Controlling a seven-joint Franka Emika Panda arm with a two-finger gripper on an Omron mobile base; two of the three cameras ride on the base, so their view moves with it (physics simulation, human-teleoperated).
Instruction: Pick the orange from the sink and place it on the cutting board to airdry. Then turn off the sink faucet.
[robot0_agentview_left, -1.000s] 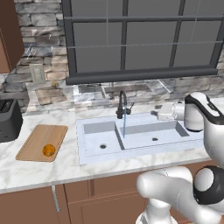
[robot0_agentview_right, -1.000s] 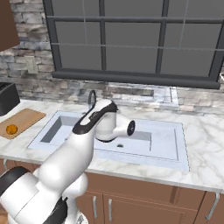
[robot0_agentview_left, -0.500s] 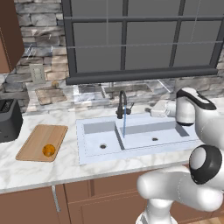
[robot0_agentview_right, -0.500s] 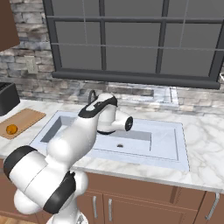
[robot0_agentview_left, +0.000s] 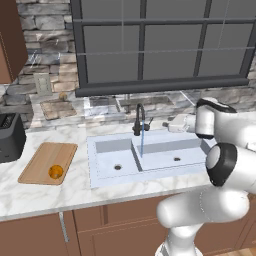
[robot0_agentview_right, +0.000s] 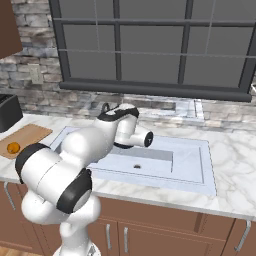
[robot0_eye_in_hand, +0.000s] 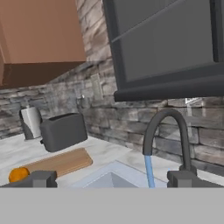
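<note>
One orange (robot0_agentview_left: 55, 171) rests on the cutting board (robot0_agentview_left: 45, 159), near the board's front edge, at the left of the marble desk (robot0_agentview_left: 45, 197). Behind the board's left side stands a black toaster (robot0_agentview_left: 11, 137), close to the board but apart from it. In the hand view the same toaster (robot0_eye_in_hand: 64, 131) appears with a paper towel roll (robot0_eye_in_hand: 30, 123) just beside it, below a brown wall cabinet (robot0_eye_in_hand: 41, 39).

Right of the board, set into the desk, lies the sink (robot0_agentview_left: 107, 177), a pale double-basin unit with a round drain in each basin. The sink faucet (robot0_agentview_left: 139, 117) rises at the rear of the sink, above the divider between the basins. A thin blue stream of water (robot0_agentview_left: 142, 142) falls from the spout into the right basin. In the hand view the stream (robot0_eye_in_hand: 149, 170) drops straight from the arched spout.

Right of the faucet, the robot arm reaches over the rear right corner of the sink. The jaws (robot0_eye_in_hand: 111, 178) point toward the faucet from its right side; the two fingertips (robot0_eye_in_hand: 41, 178) stand wide apart with nothing between them, and neither touches the faucet. The small side lever cannot be made out clearly.

A dark-framed window (robot0_agentview_left: 160, 45) spans the stone wall behind the sink. A wall outlet (robot0_agentview_left: 43, 84) sits above the toaster.
</note>
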